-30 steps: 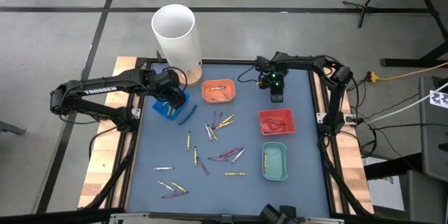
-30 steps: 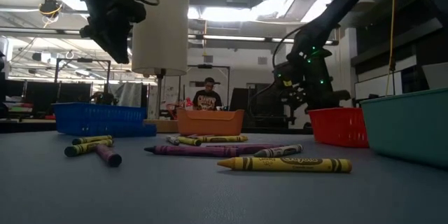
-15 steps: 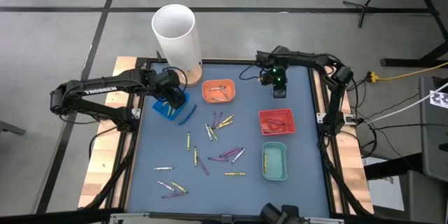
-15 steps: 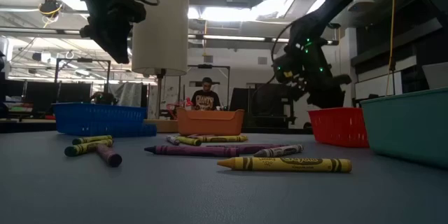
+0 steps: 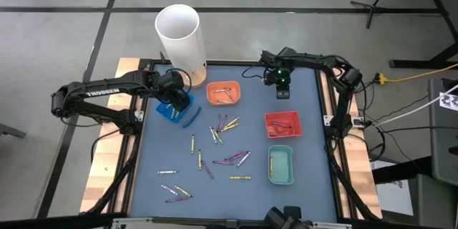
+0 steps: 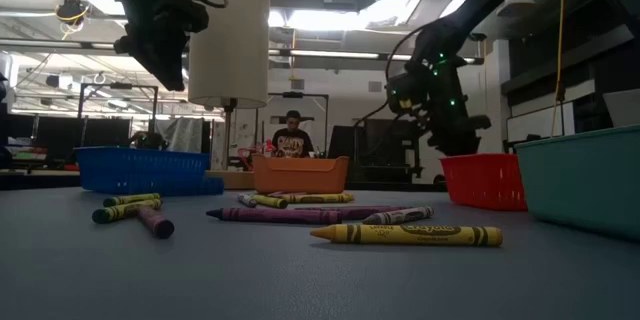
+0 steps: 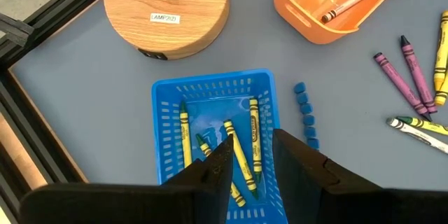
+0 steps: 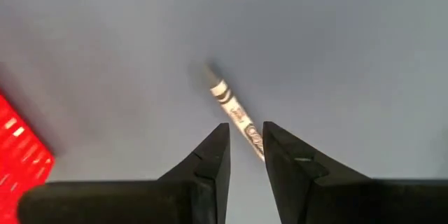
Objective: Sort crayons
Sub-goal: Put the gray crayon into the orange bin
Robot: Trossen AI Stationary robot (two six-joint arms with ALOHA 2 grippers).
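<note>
Loose crayons (image 5: 227, 143) lie scattered on the grey mat, and more lie at the near left (image 5: 175, 189). My left gripper (image 7: 252, 155) hangs open above the blue tray (image 7: 164, 122), which holds several yellow crayons (image 7: 253, 129); one yellow crayon (image 7: 238, 155) shows in the gap between the fingers, and I cannot tell whether they touch it. My right gripper (image 8: 246, 147) is at the far right of the mat (image 5: 283, 91), raised off it, part open above a pale grey-white crayon (image 8: 231, 108). My right gripper does not hold the white crayon, which shows between its two fingers. The crayon lies on the mat.
An orange tray (image 5: 223, 93), a red tray (image 5: 283, 124) and a teal tray (image 5: 280, 164) hold crayons. A white lamp shade (image 5: 179, 32) on a wooden base (image 7: 168, 3) stands at the far left. A blue strip (image 5: 192, 118) lies beside the blue tray.
My right gripper has risen a little and gone toward the table's far edge and slightly left, away from the red tray, still part open, above the white crayon.
</note>
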